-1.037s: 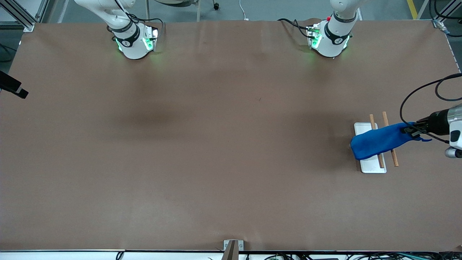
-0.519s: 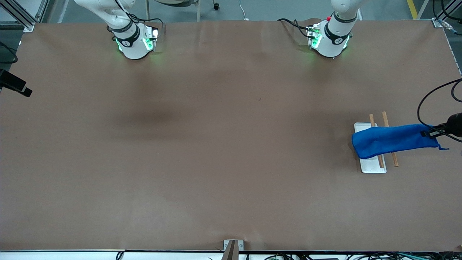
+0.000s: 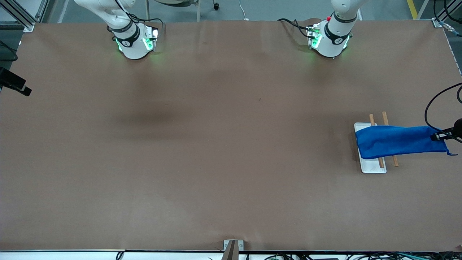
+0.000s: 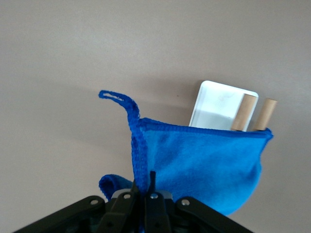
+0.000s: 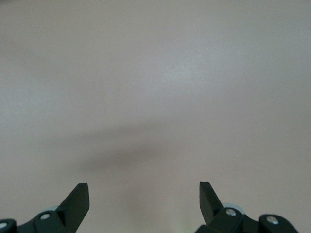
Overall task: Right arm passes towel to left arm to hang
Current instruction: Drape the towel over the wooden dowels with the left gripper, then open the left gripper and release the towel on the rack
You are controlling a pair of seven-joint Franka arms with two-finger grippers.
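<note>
One towel (image 3: 399, 141), blue, lies draped across two wooden rods (image 3: 384, 119) on one white tray (image 3: 371, 166) at the frame's right edge. The left gripper (image 3: 437, 136) pinches its end. The right gripper (image 5: 144, 199), fingers spread, waits over bare table.

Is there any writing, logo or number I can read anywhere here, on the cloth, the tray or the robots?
No readable text anywhere.
Towel: plain blue, no label showing.
White tray and wooden rods: no markings.
Arm bases: each has a small dark round emblem, too small to read.
Table: plain brown, unmarked.
</note>
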